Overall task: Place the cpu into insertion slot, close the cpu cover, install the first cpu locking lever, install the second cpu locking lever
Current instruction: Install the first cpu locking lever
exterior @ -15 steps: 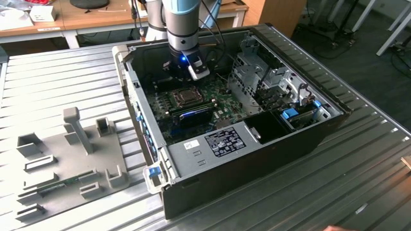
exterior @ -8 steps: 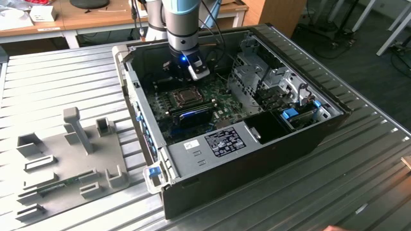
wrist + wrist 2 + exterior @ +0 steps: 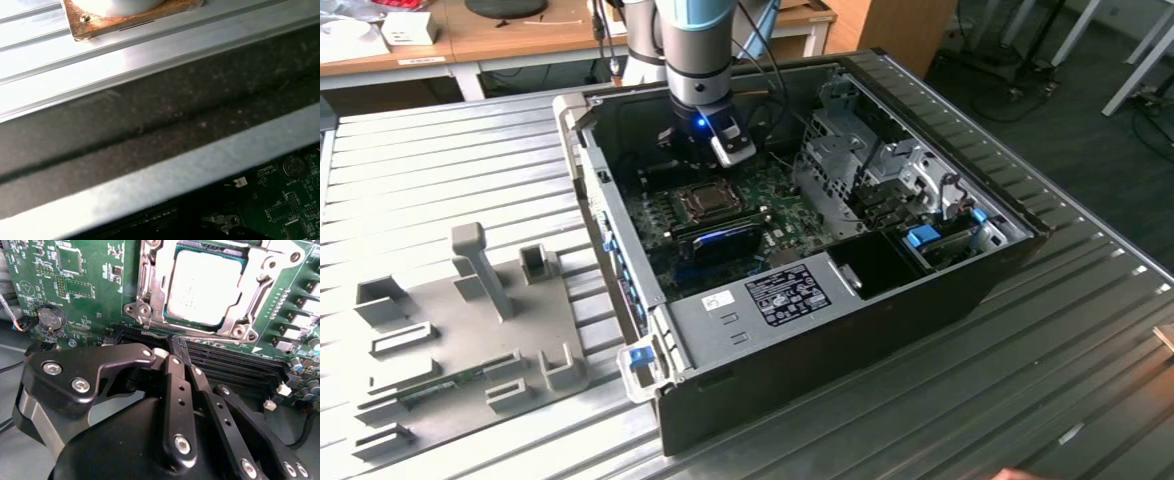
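The pincer (image 3: 172, 349) hangs with its tips together, holding nothing, just beside the cpu (image 3: 205, 287), which lies framed by the cover (image 3: 262, 277) on the green board (image 3: 85, 270).

**Second wrist view.** The cpu cover (image 3: 260, 270) is cut off by the picture's edge, and its frame overlaps the margins of the cpu (image 3: 207, 287). The body of the gripper (image 3: 168, 348) hides the near run of the memory slots (image 3: 240, 367) and part of the green board (image 3: 85, 285).

**Exterior view.** The insertion slot (image 3: 707, 203) is too small to tell its parts apart. The arm (image 3: 694, 50) is cut off by the picture's edge.

**First wrist view.** A rust-edged plate (image 3: 130, 20) is cut off by the picture's edge, and the dark band (image 3: 165, 120) is blurred.
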Controlling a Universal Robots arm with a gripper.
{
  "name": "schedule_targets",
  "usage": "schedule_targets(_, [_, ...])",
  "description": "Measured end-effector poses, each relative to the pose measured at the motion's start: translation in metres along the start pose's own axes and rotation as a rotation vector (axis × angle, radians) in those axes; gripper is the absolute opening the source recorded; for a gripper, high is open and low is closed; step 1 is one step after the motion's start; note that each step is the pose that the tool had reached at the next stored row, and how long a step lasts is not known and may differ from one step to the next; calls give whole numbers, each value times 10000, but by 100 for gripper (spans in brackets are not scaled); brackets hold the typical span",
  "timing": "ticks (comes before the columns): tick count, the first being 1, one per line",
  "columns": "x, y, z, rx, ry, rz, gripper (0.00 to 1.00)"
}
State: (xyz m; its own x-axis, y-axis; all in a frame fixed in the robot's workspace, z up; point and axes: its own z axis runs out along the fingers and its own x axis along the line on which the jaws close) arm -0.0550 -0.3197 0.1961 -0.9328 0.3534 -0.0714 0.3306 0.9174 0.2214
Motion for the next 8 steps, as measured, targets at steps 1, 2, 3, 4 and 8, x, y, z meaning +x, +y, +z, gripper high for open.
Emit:
schedule_targets(1, [2, -1, 0, 1, 5, -30, 11])
schedule_targets(2, [4, -2, 1, 1, 12, -62, 11])
schedule_targets(3, [5, -3, 1, 1, 18, -94, 11])
schedule_targets(4, [6, -5, 2, 0, 25, -125, 11])
schedule_targets(8, [6, -7, 11, -6, 29, -186, 11])
